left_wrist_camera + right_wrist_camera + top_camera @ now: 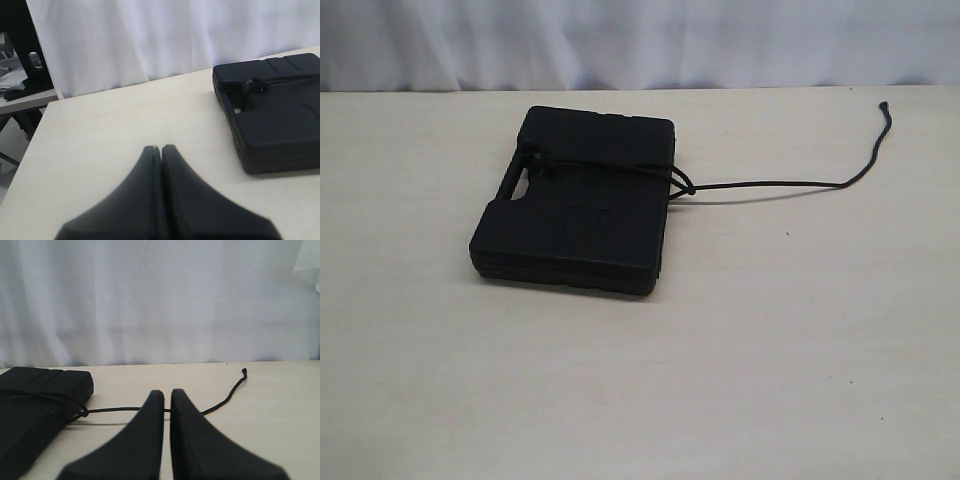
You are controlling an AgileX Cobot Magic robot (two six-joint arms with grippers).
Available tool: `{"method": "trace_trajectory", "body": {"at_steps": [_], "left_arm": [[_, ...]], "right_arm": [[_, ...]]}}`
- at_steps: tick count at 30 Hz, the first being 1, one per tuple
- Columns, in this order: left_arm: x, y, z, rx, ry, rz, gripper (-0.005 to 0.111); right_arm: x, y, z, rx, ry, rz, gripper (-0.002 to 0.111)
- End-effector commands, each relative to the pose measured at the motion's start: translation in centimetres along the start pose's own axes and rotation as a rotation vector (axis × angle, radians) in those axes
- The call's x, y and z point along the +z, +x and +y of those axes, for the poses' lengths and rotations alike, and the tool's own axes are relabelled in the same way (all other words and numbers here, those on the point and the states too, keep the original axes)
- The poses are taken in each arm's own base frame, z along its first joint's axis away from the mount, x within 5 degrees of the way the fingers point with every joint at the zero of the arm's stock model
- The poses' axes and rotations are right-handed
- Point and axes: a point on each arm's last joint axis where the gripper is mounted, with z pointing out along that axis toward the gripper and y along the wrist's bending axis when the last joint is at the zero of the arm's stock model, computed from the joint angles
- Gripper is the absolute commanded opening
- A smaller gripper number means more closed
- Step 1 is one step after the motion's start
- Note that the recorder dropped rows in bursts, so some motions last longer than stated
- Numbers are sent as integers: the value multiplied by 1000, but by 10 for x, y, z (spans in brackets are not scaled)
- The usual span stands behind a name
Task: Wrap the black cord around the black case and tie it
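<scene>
**Cord lying wrapped on the case, both end effectors standing off empty**

The pale surface [640, 400] is carrying everything, with a white curtain [640, 40] hanging behind it. The black case [575, 205] is lying flat left of the middle, its handle slot [520, 185] facing left. It is looking rigid and matte, unlikely to flex under a pull, though it may be light enough to slide if the cord is tugged sideways.

The left end effector [161, 150] is hovering near the case with its fingers pressed together and nothing between them. The right end effector [167, 395] is closed and empty in the same way, well short of the loose tail.

The black cord [770, 184] is running over the lid from the handle slot to the case's right edge, where it is gathering into a knot [685, 185]. From there the tail is trailing right across the surface and curving away to a small knobbed tip [883, 104]. The wrap and tie are looking largely done.

The cord is appearing soft, thin and limp, lying flat, so pinching it is calling for a low, precise approach. The best holds are seeming to be the tail just beside the knot, or behind the tip, where the knob would be resisting slip.
</scene>
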Motion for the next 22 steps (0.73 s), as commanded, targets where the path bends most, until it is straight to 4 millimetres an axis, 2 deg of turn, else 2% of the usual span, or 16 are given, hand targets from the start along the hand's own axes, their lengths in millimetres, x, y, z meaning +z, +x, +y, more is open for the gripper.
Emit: {"method": "trace_trajectory", "body": {"at_steps": [1, 22], "left_arm": [[0, 1, 0, 7, -5, 2, 0], [0, 0, 0, 11, -7, -6, 0]], "right_arm": [[0, 1, 0, -13, -1, 0, 4], [0, 1, 0, -13, -1, 0, 4]]}}
